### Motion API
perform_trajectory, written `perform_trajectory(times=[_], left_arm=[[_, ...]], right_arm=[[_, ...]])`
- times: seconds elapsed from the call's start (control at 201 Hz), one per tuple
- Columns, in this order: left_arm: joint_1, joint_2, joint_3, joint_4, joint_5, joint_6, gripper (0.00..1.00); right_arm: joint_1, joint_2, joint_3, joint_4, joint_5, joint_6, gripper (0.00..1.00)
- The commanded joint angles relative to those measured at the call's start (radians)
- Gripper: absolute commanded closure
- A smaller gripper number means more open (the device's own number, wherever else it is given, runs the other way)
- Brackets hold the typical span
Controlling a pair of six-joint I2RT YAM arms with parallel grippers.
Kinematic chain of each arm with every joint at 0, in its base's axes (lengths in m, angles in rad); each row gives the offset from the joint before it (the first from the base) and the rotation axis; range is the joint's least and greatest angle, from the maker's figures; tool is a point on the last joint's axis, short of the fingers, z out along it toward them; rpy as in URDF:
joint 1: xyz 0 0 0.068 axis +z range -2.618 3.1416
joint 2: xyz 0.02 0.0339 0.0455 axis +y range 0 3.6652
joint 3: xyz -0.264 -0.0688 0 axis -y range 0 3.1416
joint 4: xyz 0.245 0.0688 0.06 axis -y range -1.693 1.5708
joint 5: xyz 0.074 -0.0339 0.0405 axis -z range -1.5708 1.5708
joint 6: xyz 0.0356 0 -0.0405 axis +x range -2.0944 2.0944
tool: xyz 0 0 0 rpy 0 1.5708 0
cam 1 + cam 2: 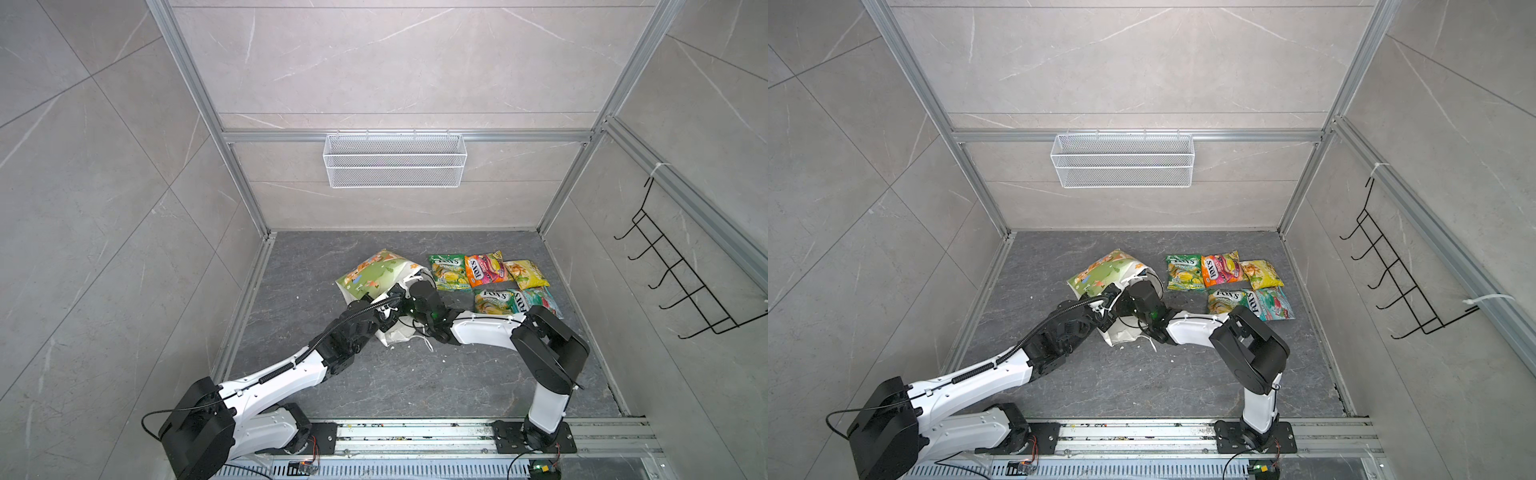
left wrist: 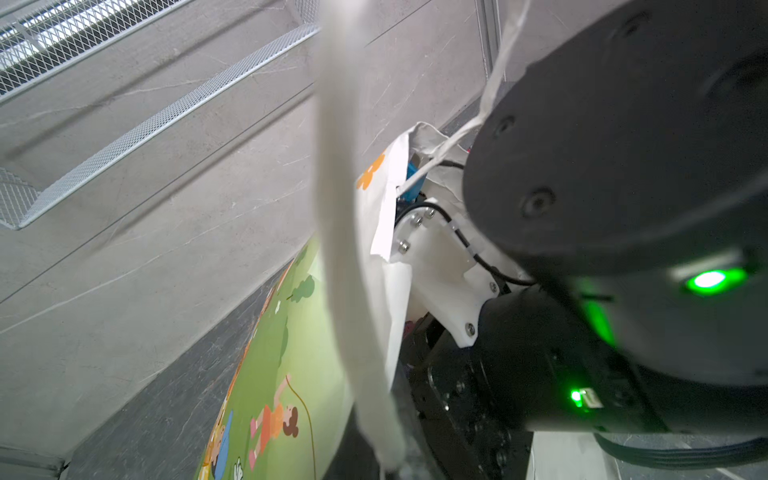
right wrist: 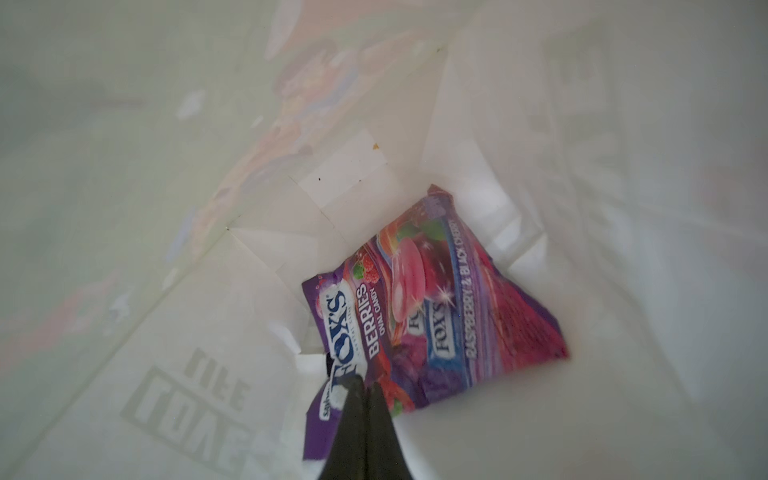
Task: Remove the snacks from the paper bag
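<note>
1. Both top views show the dark grey bench [image 1: 374, 386], with the two arms reaching over its middle.
2. The paper bag [image 1: 368, 274] lies on it left of centre, printed side up, its mouth turned toward the arms.
3. Five pouches [image 1: 484, 270] lie flat in two rows just right of the bag, edges touching or overlapping.
4. In the right wrist view a purple pouch [image 3: 436, 299] lies at the bag's bottom.
5. The right hand [image 3: 366, 384], inside the bag, has its fingers pressed together over that pouch's near corner. I cannot tell whether film is caught between them.
6. The left hand [image 1: 386, 309] pinches the bag's white handle.
</note>
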Motion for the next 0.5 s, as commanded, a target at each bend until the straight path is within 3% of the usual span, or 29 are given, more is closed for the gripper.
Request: perform_trajectory(times=[0.0, 0.02, 0.075, 0.289, 0.493], left_arm=[[0.004, 0.012, 0.007, -0.012, -0.036, 0.004, 1.0], [0.004, 0.012, 0.007, -0.012, -0.037, 0.003, 1.0], [0.004, 0.01, 0.009, -0.015, -0.031, 0.002, 1.0], [0.004, 0.0, 0.016, -0.023, -0.016, 0.002, 1.0], [0.005, 0.003, 0.033, -0.035, 0.004, -0.003, 1.0]], right_arm=[[0.0, -0.073, -0.005, -0.04, 0.01, -0.003, 1.0], [0.001, -0.075, 0.0, -0.064, 0.015, 0.006, 0.99], [-0.002, -0.075, 0.011, -0.124, 0.027, 0.048, 0.81], [-0.034, -0.062, -0.021, -0.118, -0.038, 0.18, 0.79], [-0.038, 0.018, 0.085, -0.263, -0.083, 0.271, 0.54]])
